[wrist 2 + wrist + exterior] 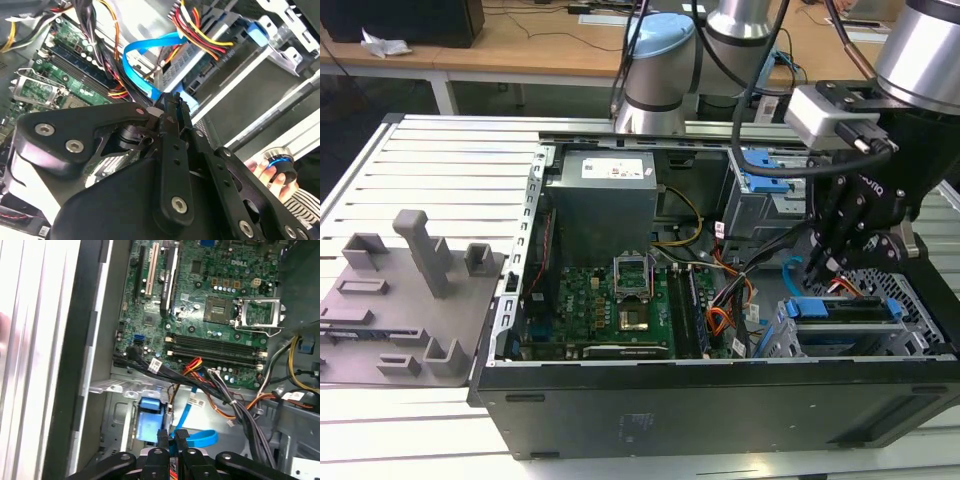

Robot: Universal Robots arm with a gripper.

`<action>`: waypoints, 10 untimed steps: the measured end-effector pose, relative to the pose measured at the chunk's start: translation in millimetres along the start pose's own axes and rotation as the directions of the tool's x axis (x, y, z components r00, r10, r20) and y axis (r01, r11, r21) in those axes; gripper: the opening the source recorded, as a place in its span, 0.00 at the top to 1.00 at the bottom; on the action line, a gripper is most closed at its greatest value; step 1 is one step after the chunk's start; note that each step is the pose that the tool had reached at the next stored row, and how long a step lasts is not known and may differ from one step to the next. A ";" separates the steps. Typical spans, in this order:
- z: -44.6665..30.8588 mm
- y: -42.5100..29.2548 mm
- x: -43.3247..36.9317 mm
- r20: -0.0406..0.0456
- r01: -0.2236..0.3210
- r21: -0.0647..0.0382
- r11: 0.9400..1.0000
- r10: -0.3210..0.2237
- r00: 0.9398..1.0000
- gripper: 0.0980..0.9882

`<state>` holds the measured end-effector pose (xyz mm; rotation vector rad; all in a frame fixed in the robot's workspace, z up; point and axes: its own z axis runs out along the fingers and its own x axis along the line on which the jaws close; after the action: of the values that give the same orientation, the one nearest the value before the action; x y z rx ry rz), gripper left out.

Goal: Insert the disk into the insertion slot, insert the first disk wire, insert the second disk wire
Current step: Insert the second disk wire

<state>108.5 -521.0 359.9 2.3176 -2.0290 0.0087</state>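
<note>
Gripper (170,436) fingers nearly closed on the second disk wire (142,62); the grip point is hidden. Disk (840,308) partly obscured inside the insertion slot (910,330).

The gripper (172,102) covers the plug end of the blue cable (137,60) in the second wrist view, so whether it's gripped or seated can't be told. Beyond the fingertips, the disk (840,310) sits mostly buried in its cage (910,310), label hidden. Behind the gripper, a person's hand (270,175) is half blocked by the gripper body and cut by the edge.
</note>
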 end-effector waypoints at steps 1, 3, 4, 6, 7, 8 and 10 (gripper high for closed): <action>0.2 0.5 3.9 0.000 0.000 0.000 1.000 0.000 1.000 0.93; 0.5 1.3 9.7 0.000 0.000 0.000 1.000 0.000 1.000 0.93; 0.6 1.7 12.8 0.000 0.000 0.000 1.000 0.000 1.000 0.93; 0.9 2.4 18.0 0.000 0.000 0.000 1.000 0.000 1.000 0.93; 1.4 2.5 19.0 0.000 0.000 0.000 1.000 0.000 1.000 0.93; 2.0 2.4 19.0 0.000 0.000 0.000 1.000 0.000 1.000 0.93; 3.2 1.7 19.1 0.000 -0.001 0.000 1.000 0.001 1.000 0.93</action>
<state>109.3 -540.4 357.6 2.3167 -2.0306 0.0083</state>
